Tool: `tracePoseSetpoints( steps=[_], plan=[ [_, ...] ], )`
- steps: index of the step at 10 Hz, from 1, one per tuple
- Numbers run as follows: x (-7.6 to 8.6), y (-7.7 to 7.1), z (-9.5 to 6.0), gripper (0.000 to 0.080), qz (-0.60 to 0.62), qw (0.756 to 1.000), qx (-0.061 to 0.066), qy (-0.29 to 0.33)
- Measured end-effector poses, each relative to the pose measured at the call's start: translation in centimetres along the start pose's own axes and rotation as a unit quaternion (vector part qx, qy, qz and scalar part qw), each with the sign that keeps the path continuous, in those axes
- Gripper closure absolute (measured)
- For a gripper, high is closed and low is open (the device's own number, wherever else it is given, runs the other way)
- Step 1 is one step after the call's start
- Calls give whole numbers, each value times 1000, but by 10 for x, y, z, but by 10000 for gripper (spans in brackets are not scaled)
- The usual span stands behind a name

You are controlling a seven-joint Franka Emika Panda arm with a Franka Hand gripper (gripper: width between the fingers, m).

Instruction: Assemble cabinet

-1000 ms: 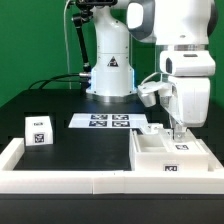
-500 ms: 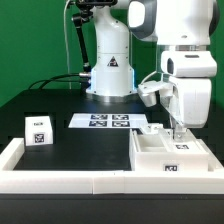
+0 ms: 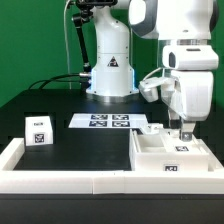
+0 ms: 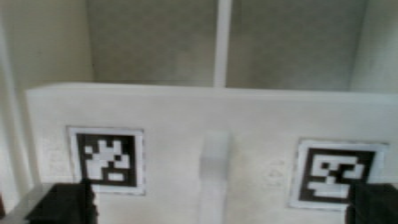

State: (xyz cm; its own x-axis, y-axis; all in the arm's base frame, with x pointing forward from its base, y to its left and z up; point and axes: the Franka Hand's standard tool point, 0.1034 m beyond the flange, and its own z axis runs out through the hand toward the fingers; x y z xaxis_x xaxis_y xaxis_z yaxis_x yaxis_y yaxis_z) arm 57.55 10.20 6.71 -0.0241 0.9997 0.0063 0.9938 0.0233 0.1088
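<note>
**GRIPPER (image 3: 184,132) SPREAD ABOVE CABINET (image 3: 150,152)**

The cabinet stands at the exterior view's right. The gripper hangs just above it, fingers apart, and has shifted slightly toward that view's right since earlier. The cabinet's tags (image 4: 107,157) bear black-and-white patterns, illegible as text.

Exterior view looks across the table (image 3: 70,105) from slightly above — wrist view sits close on the cabinet (image 3: 150,160) both share.

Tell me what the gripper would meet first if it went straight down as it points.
Most likely the cabinet: the gripper hangs close above it, and the wrist view shows its tagged white panel dead ahead. Exact depth is unclear.
</note>
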Motion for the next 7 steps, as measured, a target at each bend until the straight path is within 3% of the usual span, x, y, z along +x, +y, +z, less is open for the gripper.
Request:
tracePoseSetpoints(
  steps=[1, 5, 7],
  plan=[
    [1, -14, -9, 27, -2, 1000, 2, -4],
    [12, -55, -36, 2, -25, 1000, 3, -11],
    [12, -75, -35, 2, -52, 999, 2, -8]
  ],
)
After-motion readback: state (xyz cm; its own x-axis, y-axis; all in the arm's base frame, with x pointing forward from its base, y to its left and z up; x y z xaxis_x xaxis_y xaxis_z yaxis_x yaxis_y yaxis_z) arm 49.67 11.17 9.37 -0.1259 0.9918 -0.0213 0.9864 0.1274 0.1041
